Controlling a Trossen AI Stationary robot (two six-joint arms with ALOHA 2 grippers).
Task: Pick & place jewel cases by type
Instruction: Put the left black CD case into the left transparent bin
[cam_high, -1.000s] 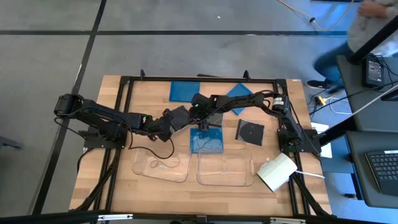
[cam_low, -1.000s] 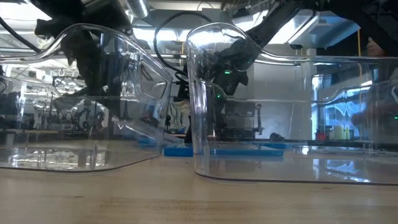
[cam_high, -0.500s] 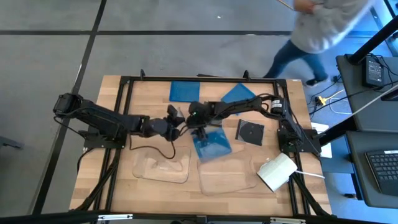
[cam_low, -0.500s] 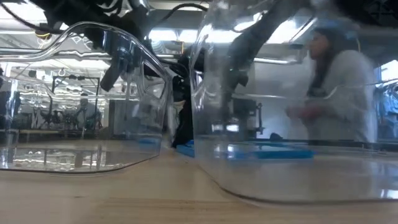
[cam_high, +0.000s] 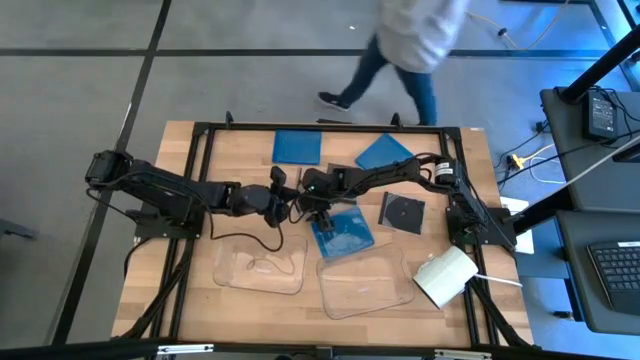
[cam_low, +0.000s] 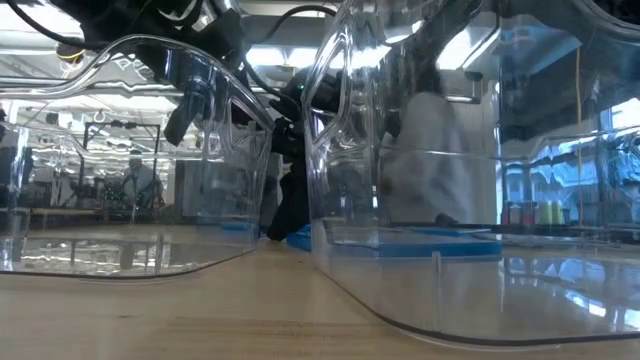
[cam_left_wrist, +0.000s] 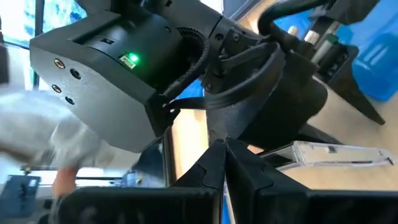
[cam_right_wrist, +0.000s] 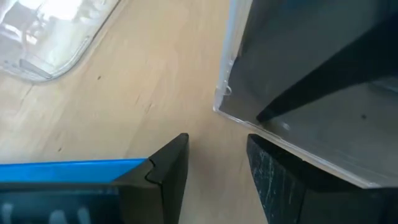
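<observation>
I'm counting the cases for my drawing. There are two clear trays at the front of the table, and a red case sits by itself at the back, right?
Almost. The two clear trays are at the front, but there are two cases at the back, and they are blue, not red. The high view shows it.

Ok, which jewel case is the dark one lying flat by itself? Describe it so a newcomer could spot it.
Start at the wooden table seen from above and go to its right half, near the right arm's base. There the black jewel case lies flat, showing a round disc. Its neighbours, the blue cases and clear trays, are blue or see-through; it is dark.
</observation>
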